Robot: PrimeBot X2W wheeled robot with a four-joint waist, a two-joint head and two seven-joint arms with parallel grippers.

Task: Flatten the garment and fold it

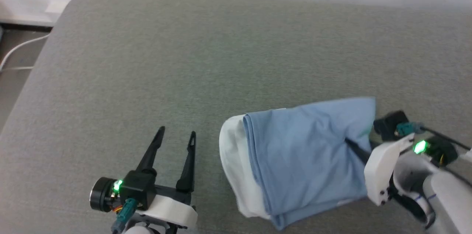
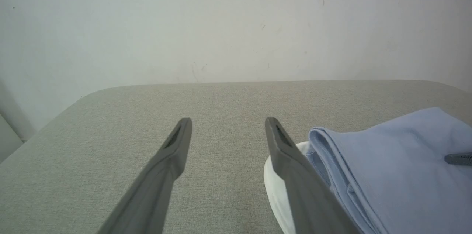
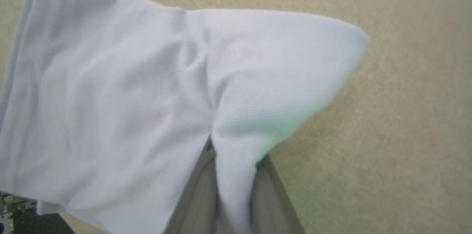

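Observation:
The garment (image 1: pixel 302 156), light blue with a white part at its left edge, lies folded in a thick bundle on the grey padded surface (image 1: pixel 184 60), front right. My right gripper (image 1: pixel 348 141) is shut on the garment's right edge. In the right wrist view a ridge of blue cloth (image 3: pixel 110 90) is pinched between the two fingers (image 3: pixel 201 189), and their tips are buried in it. My left gripper (image 1: pixel 177 131) stands open and holds nothing, just left of the bundle. In the left wrist view its right finger (image 2: pixel 291 160) sits close beside the white edge of the garment (image 2: pixel 398 160).
The grey surface's rounded far-left corner (image 1: pixel 70 3) meets a pale wall (image 2: pixel 221 23). A white cable (image 1: pixel 18 47) lies on the floor beyond the left edge. Bare grey surface stretches behind and to the left of the bundle.

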